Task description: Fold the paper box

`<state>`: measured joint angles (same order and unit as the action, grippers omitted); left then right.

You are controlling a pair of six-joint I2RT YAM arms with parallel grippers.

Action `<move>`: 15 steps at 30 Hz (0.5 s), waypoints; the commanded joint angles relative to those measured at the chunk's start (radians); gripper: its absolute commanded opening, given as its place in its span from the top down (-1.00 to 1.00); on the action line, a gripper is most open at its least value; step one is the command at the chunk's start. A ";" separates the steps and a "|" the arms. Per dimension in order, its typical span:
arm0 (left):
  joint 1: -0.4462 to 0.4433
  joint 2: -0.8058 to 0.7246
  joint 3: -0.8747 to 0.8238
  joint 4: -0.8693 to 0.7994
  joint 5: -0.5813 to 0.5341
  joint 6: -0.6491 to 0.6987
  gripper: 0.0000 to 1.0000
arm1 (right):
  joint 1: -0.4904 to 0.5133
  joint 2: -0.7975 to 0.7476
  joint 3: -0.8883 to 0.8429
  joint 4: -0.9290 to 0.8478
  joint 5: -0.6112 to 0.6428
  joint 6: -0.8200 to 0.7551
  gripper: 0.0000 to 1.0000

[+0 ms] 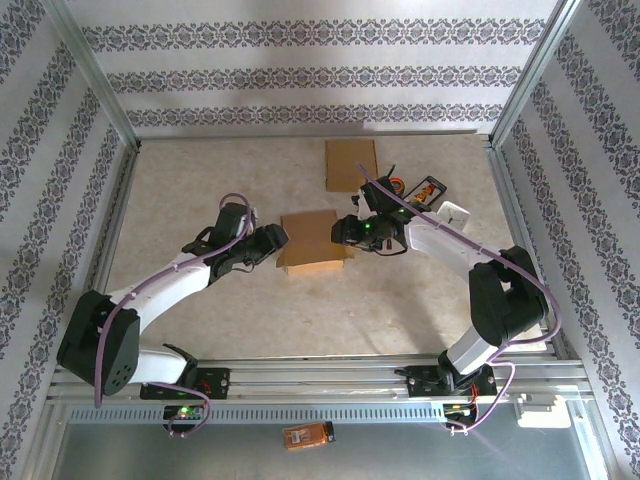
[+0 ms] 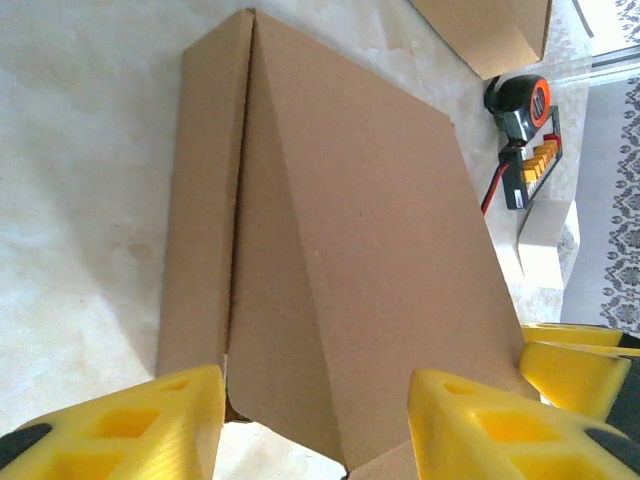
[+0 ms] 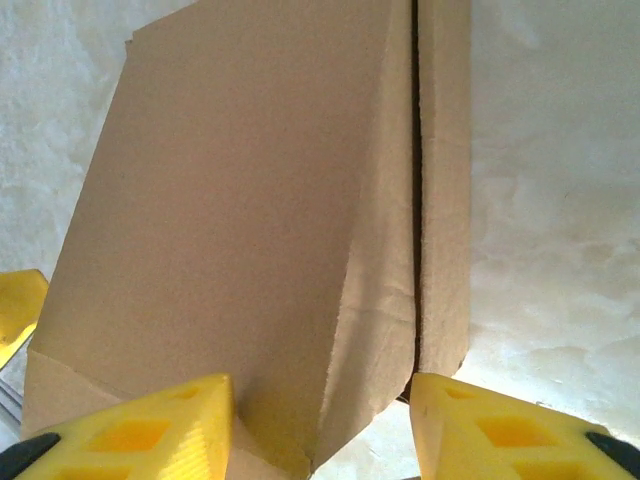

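Observation:
The paper box [image 1: 315, 240] is a raised brown cardboard box lying mid-table, with one long side flap creased along a fold. My left gripper [image 1: 275, 242] is at its left end and my right gripper [image 1: 347, 232] at its right end. In the left wrist view the box [image 2: 330, 230] runs away from the open left gripper [image 2: 315, 430], whose yellow fingers [image 2: 130, 430] stand apart over the near edge. The right wrist view shows the box [image 3: 250, 200] the same way, with the open right gripper [image 3: 320, 430] straddling its near corner.
A second cardboard box stands farther back. A tape measure [image 2: 520, 105], a black-and-orange tool [image 2: 535, 165] and a white block [image 1: 455, 213] sit behind the right arm. An orange item [image 1: 308, 435] lies in front of the near rail. Metal frame rails border the table.

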<state>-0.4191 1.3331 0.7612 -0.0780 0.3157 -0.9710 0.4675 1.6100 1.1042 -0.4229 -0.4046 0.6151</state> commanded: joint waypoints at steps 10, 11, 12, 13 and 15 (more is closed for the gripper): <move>0.018 0.072 0.034 -0.011 0.062 0.050 0.03 | 0.031 0.027 0.020 0.014 0.025 -0.016 0.25; 0.017 0.081 0.032 -0.009 0.065 0.052 0.07 | 0.036 0.036 0.015 0.018 0.029 -0.016 0.29; 0.018 0.088 0.028 -0.006 0.068 0.051 0.13 | 0.044 0.046 0.009 0.024 0.032 -0.017 0.31; 0.019 0.098 0.022 0.000 0.070 0.048 0.18 | 0.049 0.058 0.005 0.024 0.036 -0.014 0.32; 0.019 0.111 0.009 0.007 0.069 0.043 0.25 | 0.055 0.075 -0.005 0.029 0.042 -0.012 0.33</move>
<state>-0.4160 1.4281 0.7742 -0.0780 0.3656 -0.9409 0.5095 1.6577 1.1168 -0.4065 -0.3809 0.6025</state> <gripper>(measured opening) 0.384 0.337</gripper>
